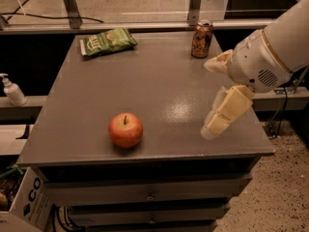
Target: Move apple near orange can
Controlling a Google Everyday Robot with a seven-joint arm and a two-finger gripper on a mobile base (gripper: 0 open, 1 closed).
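Approach step, judging by the layout, with no grasp made yet. Hovering over the right part of the table: the gripper, spread wide and empty, well apart from the apple. Sitting near the front edge, left of centre, stem up, that apple, and far from the orange can, upright at the far right corner. Next, probably: swing left and down to straddle the fruit, close gently on its round sides — likely to roll if nudged off-centre — then lift and carry toward the far right. Counted: one apple, one orange can, one green chip bag at the far left, one pump bottle off the table's left side.
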